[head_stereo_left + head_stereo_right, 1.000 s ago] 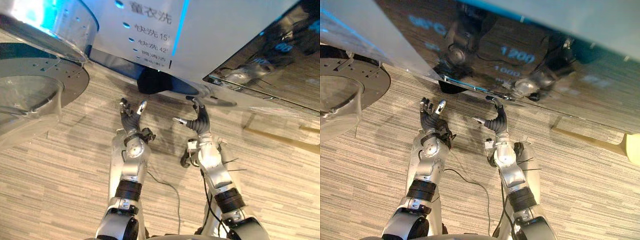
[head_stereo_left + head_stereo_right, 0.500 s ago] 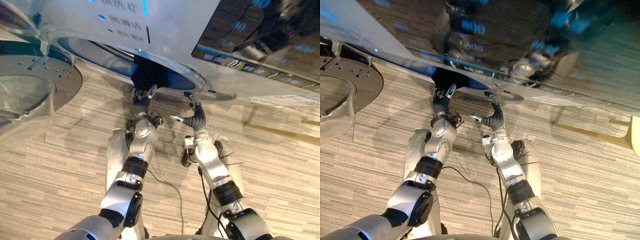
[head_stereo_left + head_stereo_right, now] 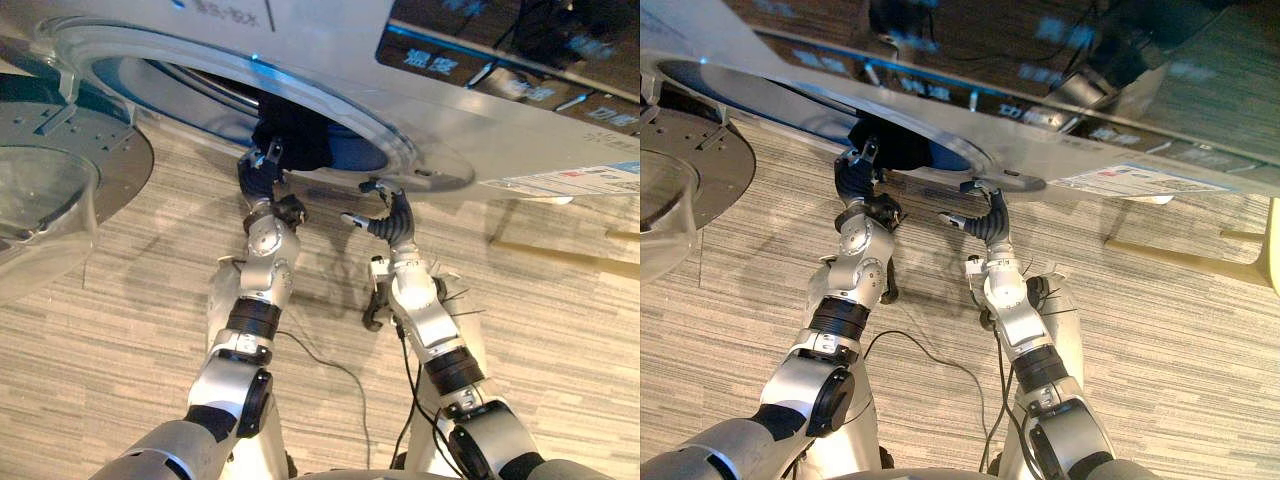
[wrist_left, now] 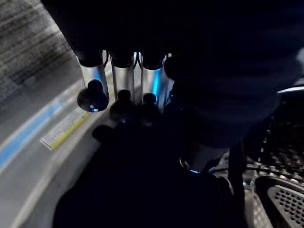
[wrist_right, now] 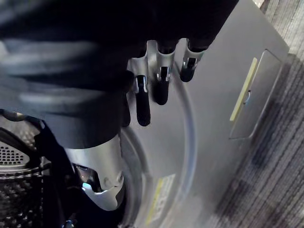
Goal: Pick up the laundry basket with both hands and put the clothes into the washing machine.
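The white washing machine [image 3: 300, 40] stands in front of me with its round drum mouth [image 3: 400, 152] uncovered. A dark garment [image 3: 295, 135] hangs out over the lower rim of the mouth. My left hand [image 3: 258, 175] reaches up to it, and its fingers [image 4: 122, 80] are curled into the dark cloth [image 4: 142, 190], with the perforated drum [image 4: 280, 199] beside them. My right hand [image 3: 388, 222] hovers just below the rim, to the right of the garment. Its fingers [image 5: 159, 88] are straight and hold nothing.
The machine's round glass door [image 3: 60, 180] is swung wide at the left, above the striped carpet. A dark control panel [image 3: 520, 50] sits at the upper right of the machine. A pale wooden bar [image 3: 1180, 255] lies on the floor at the right.
My left hand has risen from below the machine to the drum mouth and curled shut on the dark garment. The right hand stayed open in place. The view has shifted.
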Motion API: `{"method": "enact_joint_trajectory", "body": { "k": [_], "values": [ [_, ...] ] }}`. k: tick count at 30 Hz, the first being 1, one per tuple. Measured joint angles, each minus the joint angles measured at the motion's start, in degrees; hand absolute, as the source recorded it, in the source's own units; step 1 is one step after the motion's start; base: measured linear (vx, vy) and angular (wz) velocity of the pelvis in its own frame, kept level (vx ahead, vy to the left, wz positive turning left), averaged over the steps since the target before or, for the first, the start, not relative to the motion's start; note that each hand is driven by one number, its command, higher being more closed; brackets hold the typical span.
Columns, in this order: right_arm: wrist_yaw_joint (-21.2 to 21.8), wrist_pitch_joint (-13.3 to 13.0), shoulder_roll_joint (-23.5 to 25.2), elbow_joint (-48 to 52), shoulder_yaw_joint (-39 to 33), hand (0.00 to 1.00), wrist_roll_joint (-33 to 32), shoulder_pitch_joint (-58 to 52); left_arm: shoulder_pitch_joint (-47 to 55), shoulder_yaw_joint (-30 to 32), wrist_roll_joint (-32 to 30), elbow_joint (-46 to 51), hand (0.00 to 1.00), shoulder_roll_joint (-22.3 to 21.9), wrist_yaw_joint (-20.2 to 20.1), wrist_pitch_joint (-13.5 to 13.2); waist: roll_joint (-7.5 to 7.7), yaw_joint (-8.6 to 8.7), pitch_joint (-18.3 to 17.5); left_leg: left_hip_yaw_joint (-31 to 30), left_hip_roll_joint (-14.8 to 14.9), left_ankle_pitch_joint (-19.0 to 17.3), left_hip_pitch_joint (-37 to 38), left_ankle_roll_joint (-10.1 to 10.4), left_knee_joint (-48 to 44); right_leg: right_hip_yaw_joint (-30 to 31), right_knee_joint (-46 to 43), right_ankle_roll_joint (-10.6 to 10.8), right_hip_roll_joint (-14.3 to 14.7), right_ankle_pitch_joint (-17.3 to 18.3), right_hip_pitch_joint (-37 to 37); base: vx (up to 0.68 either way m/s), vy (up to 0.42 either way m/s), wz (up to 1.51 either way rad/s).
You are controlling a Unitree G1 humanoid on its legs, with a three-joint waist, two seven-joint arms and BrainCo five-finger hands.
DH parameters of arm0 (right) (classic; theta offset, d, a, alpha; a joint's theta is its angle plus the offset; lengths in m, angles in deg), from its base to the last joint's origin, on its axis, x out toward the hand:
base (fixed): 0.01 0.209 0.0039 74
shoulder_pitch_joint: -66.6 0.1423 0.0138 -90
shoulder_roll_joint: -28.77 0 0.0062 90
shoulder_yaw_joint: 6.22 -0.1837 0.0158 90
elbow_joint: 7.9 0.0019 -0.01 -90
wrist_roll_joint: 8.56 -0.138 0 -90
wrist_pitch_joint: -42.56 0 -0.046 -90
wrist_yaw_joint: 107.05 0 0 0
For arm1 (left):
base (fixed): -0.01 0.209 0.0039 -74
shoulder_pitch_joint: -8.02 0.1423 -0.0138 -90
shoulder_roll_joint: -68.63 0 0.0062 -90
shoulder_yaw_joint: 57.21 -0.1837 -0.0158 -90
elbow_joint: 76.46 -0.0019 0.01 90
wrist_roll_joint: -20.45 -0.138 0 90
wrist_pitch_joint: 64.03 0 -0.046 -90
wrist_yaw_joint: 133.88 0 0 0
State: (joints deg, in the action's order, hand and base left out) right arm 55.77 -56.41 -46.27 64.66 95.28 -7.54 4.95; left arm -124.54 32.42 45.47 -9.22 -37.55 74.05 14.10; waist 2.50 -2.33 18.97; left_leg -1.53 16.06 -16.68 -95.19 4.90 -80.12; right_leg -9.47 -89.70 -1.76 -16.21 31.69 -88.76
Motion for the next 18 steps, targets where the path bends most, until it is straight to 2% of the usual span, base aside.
{"method": "enact_joint_trajectory", "body": {
  "k": [5, 10, 14, 18],
  "values": [
    [1.1, 0.3, 0.0, 0.9, 0.1, 0.00, -0.6, -0.2, 1.3, -0.3, -1.6, 10.1, 1.00, 1.2, 0.1, -2.1, 0.00, 0.00, 0.0, 0.1, 0.0, 0.2, 1.5, 0.2, 1.5, -0.4, 1.3, 0.0, 0.0, -0.1, 1.5, 0.04, -0.042, 0.03],
    [2.4, 0.5, 0.0, 3.5, 0.4, 0.00, -1.1, -1.1, 1.3, -1.7, -6.9, 17.8, 1.00, 2.7, 1.3, -3.1, 0.00, -0.03, 0.0, -0.1, 0.0, 0.5, 1.8, 0.1, 2.3, -1.3, 2.1, -0.1, 0.0, -0.1, 2.3, 0.04, -0.038, 0.02],
    [2.4, 0.5, 0.2, 4.2, 0.3, 0.00, -1.3, -1.1, -0.2, -1.9, -10.4, 18.3, 1.00, 2.8, 3.7, -2.8, 0.00, 0.04, 0.0, -0.1, 0.0, 0.6, 1.7, 0.0, 2.5, -1.4, 2.4, -0.1, 0.0, -0.2, 2.4, 0.04, -0.032, 0.00],
    [2.4, 0.5, 0.7, 4.3, 0.2, 0.00, -1.3, -0.9, -4.0, -2.0, -14.7, 17.4, 1.00, 4.2, 5.0, -0.9, 0.00, 0.10, 0.0, -0.1, 0.0, 1.4, 1.7, 0.0, 4.0, -1.8, 3.7, -0.3, 0.1, -0.9, 2.5, 0.04, -0.042, 0.00]
  ]
}}
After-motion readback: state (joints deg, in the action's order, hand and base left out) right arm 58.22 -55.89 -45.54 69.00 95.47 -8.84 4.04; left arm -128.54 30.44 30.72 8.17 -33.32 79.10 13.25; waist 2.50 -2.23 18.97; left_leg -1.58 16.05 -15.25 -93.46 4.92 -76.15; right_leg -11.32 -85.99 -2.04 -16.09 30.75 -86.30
